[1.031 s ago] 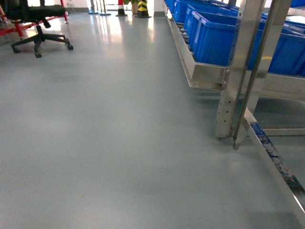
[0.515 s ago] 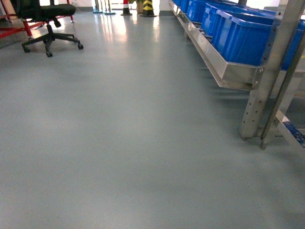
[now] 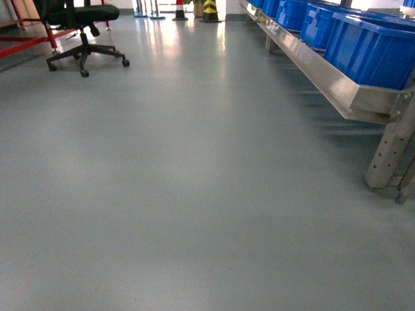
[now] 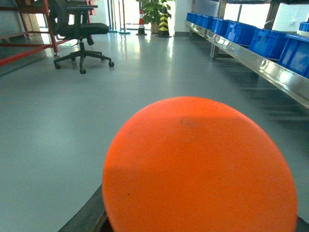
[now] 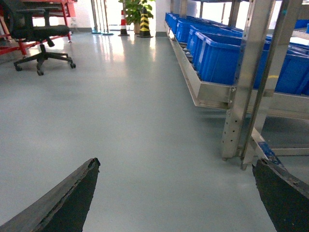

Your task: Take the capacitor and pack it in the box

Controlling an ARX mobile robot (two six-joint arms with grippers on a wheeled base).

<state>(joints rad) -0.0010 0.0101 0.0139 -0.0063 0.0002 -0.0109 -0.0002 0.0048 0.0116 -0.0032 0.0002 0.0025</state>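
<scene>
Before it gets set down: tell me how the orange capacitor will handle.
The capacitor looks smooth and solid, so probably rigid, not floppy. Its round outline suggests it could roll if laid on its side. Fragility cannot be judged here.

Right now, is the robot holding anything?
Yes. The left end effector seems to hold the orange capacitor low down; the grip itself is hidden. The right end effector is open and empty.

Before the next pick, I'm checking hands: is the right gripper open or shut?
Open. In the right wrist view its two dark fingers sit far apart at the frame's corners, only bare floor between them.
</scene>
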